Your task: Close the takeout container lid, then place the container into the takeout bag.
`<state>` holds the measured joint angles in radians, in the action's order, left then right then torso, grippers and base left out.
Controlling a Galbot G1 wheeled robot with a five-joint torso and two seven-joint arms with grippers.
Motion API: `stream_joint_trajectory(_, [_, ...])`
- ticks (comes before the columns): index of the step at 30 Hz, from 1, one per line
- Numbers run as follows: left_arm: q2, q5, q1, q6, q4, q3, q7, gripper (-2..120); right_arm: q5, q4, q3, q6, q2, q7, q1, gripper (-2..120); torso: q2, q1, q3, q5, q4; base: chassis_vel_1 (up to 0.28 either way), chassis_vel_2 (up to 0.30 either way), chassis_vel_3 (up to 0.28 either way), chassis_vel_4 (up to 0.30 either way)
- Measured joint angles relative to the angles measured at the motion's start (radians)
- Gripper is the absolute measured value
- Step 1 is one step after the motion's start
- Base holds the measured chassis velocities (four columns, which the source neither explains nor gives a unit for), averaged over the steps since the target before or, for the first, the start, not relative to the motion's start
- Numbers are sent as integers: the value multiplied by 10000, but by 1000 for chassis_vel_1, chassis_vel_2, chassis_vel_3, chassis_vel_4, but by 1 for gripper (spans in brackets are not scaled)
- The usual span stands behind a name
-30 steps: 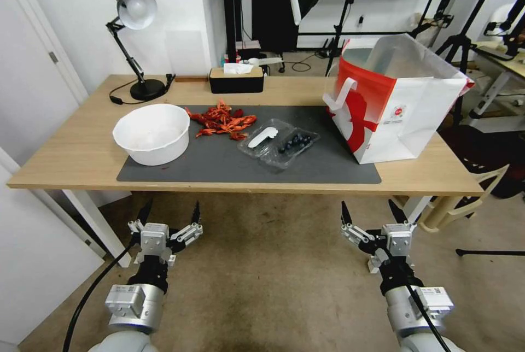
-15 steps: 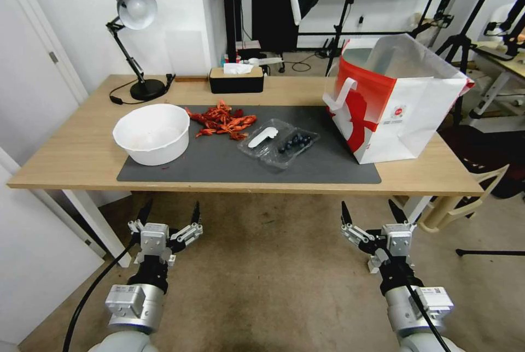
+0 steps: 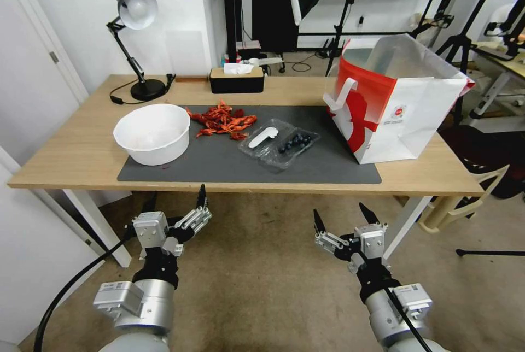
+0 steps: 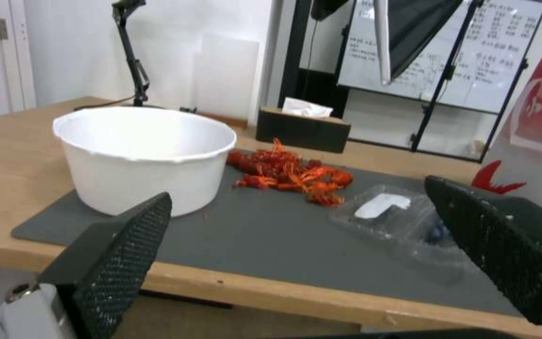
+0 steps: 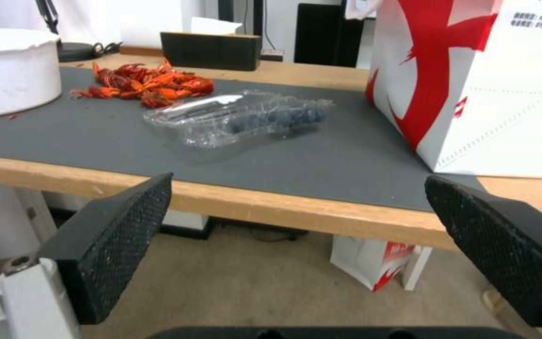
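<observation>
The container [image 3: 278, 144] lies open on the mat [image 3: 219, 163], lid [image 3: 262, 138] at its 10 o'clock, bag [image 3: 399, 106] at 3. Left gripper [image 3: 175, 203] and right gripper [image 3: 344, 218] hang wide in front of the table; best to sweep the lid over gently, avoiding the crayfish [image 3: 221, 121].

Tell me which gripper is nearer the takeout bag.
Right. The right gripper hangs open in front of the table edge, nearer the takeout bag; the left gripper sits farther across.
</observation>
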<state>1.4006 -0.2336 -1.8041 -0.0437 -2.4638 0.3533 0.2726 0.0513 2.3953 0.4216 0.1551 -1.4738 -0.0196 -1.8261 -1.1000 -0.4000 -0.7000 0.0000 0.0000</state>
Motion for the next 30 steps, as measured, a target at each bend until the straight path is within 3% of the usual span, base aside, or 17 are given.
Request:
stream_joint_trajectory(14, [-84, 14, 10, 93, 191, 38, -218, 100, -6, -21, 177, -103, 12, 32, 114, 100, 0, 0, 0, 0, 0, 0, 0, 0, 0])
stream_joint_trajectory(23, [-136, 39, 77, 92, 605, 162, -539, 100, -486, -74, 401, -113, 459, 47, 524, 100, 0, 0, 0, 1, -2, 0, 0, 0, 0])
stream_joint_trajectory(27, [-106, 54, 89, 114, 732, 278, -591, 100, -1354, -226, 403, -105, 1176, -91, 1132, 100, 0, 0, 0, 0, 0, 0, 0, 0, 0])
stream_joint_trajectory(30, [19, 78, 90, 238, 805, 416, -602, 100, -2422, -665, 233, -203, 2192, -296, 2102, 100, 0, -1, -1, 1, 2, 0, 0, 0, 0])
